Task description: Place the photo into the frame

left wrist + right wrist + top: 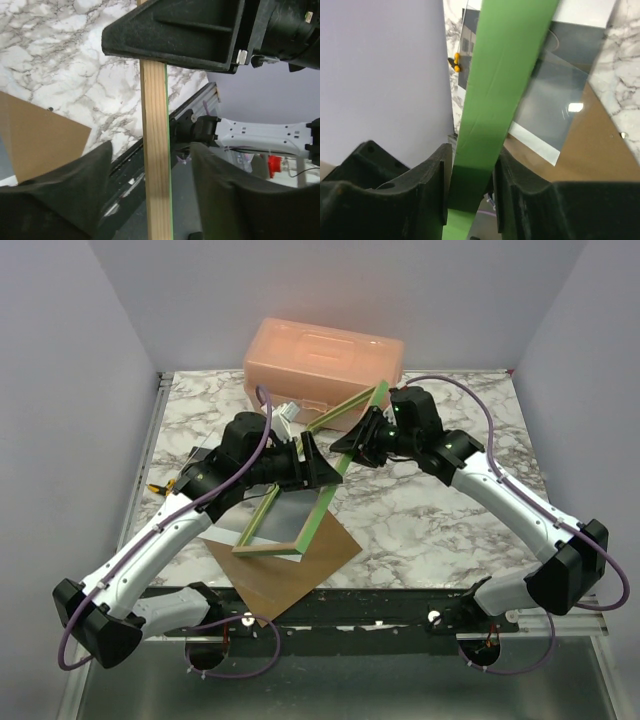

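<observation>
Two arms meet over the marble desk (430, 510), with the frame (318, 515) tilted up on edge between them. Its near bar rests low over the brown backing board (300, 575) and its far corner is lifted towards the peach box (325, 360). The right fingers (420, 185) are closed on one side bar, pressing on the green strip from both sides. The left fingers (75, 195) stand apart around the pale wood back of the same bar. There is a clear gap on one side and a thin one on the other, so they are not gripping it. The photo (545, 95) lies flat below the raised frame, its grey print and white border resting partly on the backing board, outside the frame.
</observation>
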`<control>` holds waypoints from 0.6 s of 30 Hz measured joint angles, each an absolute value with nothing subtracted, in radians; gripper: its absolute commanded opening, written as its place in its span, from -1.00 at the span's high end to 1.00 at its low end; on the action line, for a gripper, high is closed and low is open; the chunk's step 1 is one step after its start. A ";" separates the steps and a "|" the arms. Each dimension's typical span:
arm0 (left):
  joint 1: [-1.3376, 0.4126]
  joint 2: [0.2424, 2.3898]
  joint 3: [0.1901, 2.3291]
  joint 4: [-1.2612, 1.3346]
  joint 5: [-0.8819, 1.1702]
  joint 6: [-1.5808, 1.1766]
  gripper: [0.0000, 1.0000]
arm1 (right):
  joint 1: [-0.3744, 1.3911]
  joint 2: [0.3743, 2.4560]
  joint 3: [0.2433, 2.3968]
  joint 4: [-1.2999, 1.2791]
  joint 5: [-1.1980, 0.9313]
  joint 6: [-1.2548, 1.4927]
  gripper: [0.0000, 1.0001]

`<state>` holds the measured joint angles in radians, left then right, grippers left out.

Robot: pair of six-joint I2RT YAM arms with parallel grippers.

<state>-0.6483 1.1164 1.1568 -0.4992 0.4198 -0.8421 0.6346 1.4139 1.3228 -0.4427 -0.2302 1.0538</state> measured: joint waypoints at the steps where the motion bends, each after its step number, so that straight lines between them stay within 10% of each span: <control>1: -0.648 1.114 1.157 -0.502 0.417 -0.832 -0.54 | 0.632 1.414 1.323 -0.452 -0.229 1.052 0.44; 18: -0.460 1.061 1.143 -0.653 0.384 -0.695 -0.63 | 0.576 1.424 1.323 -0.616 -0.278 0.918 0.76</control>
<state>-0.4603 1.0607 1.1427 -0.6529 0.3840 -0.6949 0.5758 1.4239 1.3228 -0.6163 -0.2779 0.9176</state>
